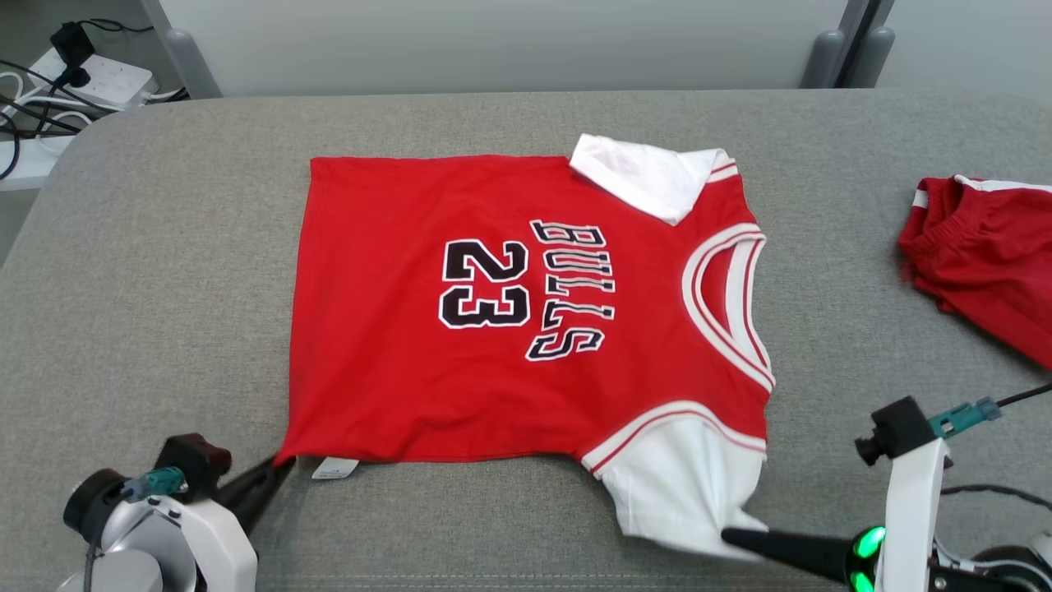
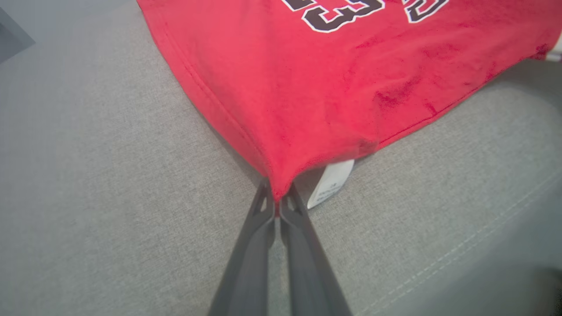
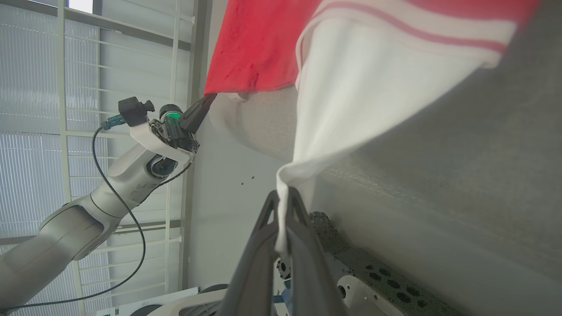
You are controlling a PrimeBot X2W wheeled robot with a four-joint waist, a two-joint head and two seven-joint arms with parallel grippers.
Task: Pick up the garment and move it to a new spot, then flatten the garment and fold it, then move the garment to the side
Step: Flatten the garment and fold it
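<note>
A red basketball jersey [image 1: 509,304] with white sleeves, black "BULLS" lettering and a "23" lies spread face up on a grey fabric-covered surface [image 1: 164,247]. Its hem is towards the robot's left and its white-trimmed neck towards the robot's right.

At the jersey's near hem corner the left gripper [image 1: 275,469] has its two long dark fingers pressed together on the red cloth. In the left wrist view the corner narrows to a point that disappears between the tips, and the fabric just behind it rises a little off the grey surface. A small white care label [image 1: 334,468] pokes out from under the hem right beside that corner, lying flat on the grey fabric.

The jersey's near white sleeve [image 1: 682,485] is drawn out to a point, and the right gripper [image 1: 731,536] is clamped on that tip. In the right wrist view a strip of white cloth runs down between the closed fingers. The far white sleeve [image 1: 645,177] is folded back over the jersey's red shoulder.

Off to the robot's right of the jersey, well apart from it, a second red garment [image 1: 986,255] with white trim lies rumpled on the same surface. Beyond the jersey's hem side, off the grey surface, a white power strip [image 1: 99,78] sits with dark cables plugged into it.
</note>
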